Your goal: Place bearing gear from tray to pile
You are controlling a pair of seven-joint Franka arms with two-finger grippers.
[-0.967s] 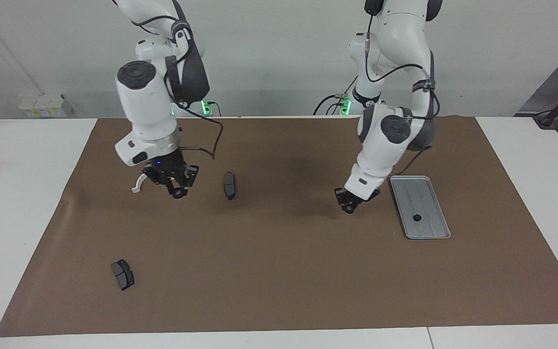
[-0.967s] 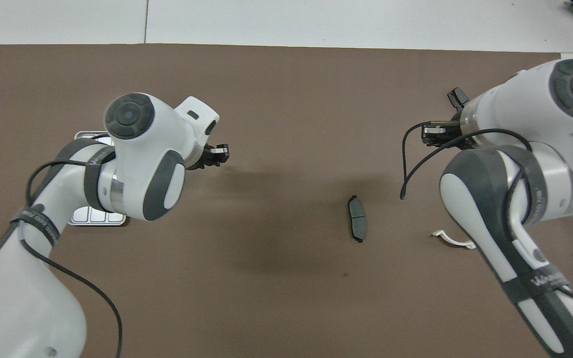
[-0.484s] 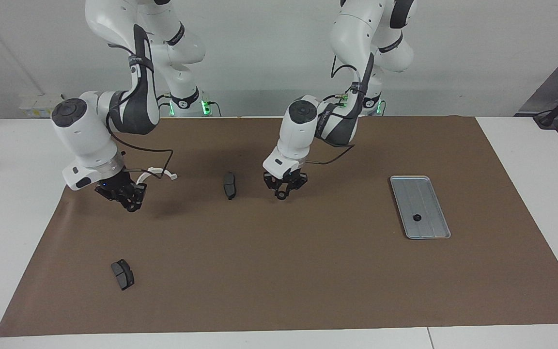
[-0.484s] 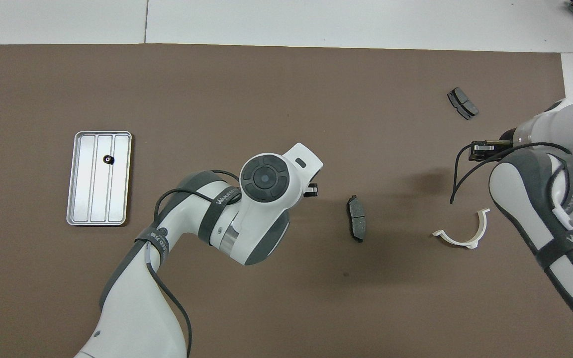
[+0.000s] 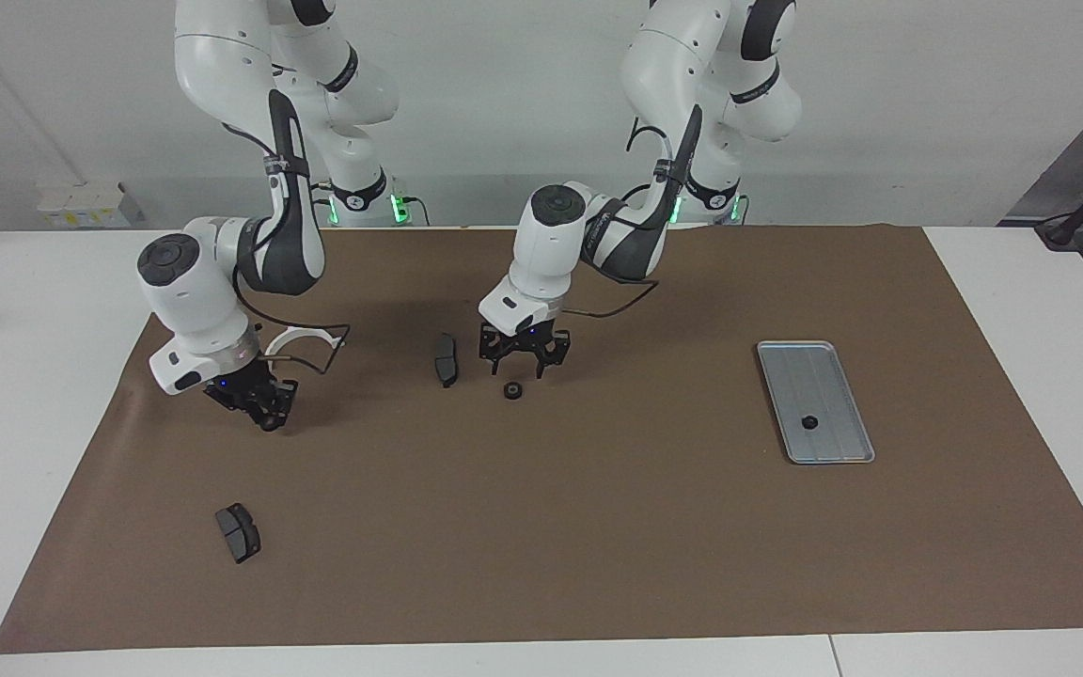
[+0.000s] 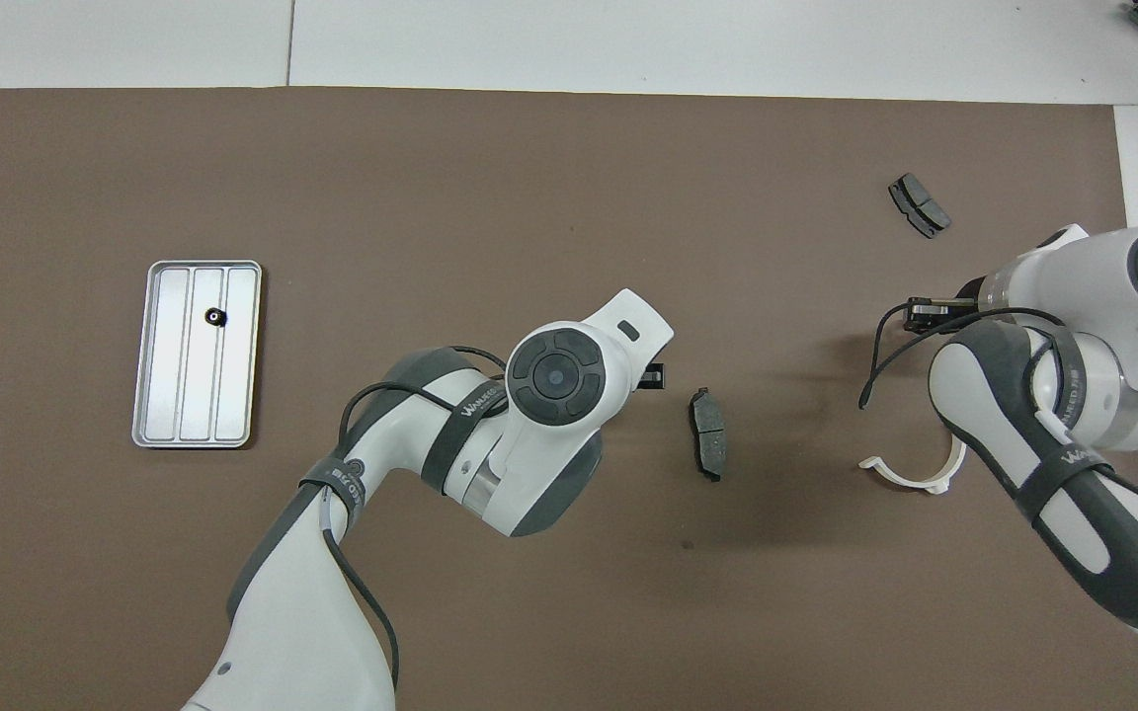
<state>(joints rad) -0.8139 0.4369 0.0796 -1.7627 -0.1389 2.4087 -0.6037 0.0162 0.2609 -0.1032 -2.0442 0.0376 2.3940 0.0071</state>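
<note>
Left claw (image 5: 523, 360) wide over gear (image 5: 512, 390), hiding it overhead. Right claw (image 5: 269, 411) grip unclear; bracket (image 5: 302, 336) part-hidden.

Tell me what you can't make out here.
Overhead view: the left arm's wrist hides the mat gear and most of the left tool.
Overhead view: the right arm covers part of the white bracket and right tool.
Both views: the tray gear is too small for detail.
</note>
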